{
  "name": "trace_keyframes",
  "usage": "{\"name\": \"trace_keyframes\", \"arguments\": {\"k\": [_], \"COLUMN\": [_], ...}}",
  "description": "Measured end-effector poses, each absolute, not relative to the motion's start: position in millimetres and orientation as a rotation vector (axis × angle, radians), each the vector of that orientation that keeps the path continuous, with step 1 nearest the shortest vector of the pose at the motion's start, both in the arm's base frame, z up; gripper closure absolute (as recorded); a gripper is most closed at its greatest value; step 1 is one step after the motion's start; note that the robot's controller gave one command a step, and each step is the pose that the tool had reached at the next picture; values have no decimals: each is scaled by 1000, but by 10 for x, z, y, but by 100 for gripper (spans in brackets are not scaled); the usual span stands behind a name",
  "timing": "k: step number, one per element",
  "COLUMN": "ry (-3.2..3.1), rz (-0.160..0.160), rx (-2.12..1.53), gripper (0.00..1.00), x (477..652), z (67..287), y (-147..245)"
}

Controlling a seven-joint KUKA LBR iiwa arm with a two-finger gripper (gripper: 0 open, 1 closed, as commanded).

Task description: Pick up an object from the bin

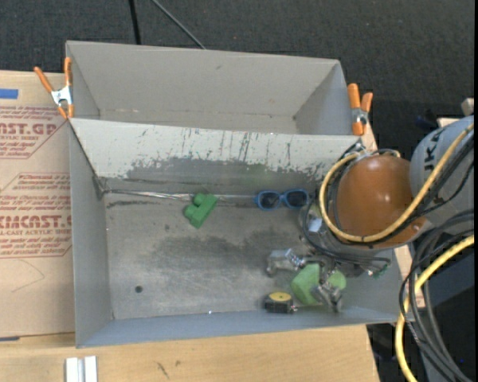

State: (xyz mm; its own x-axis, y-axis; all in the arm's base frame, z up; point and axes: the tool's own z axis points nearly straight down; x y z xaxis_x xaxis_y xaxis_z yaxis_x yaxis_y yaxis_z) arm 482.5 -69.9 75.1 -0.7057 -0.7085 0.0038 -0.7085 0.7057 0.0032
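Nearest, by the front wall of the bin [89, 253], a small yellow-and-black thing [278, 301] lies just left of the claw [308, 280]. The claw is down near the bin floor with its fingers drawn in on a green lump [304, 286], which sits between them, so the grip looks made. The lift is what remains: the lump hangs low, close to the floor, and I cannot tell whether it is clear of it. The lump is bright green, chunky and rounded, and partly hidden by the fingers. Beyond the claw, blue sunglasses [280, 200] lie against the far wall. A green block [199, 210] lies well to the claw's left, also near that wall.
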Motion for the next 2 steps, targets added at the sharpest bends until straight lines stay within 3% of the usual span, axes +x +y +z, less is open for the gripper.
{"name": "trace_keyframes", "arguments": {"k": [1,2], "ry": [-2840,-2867], "rz": [1,5], "rx": [1328,1300], "gripper": [0,0], "x": [4798,5310], "z": [744,700], "y": [-657,-1107]}}
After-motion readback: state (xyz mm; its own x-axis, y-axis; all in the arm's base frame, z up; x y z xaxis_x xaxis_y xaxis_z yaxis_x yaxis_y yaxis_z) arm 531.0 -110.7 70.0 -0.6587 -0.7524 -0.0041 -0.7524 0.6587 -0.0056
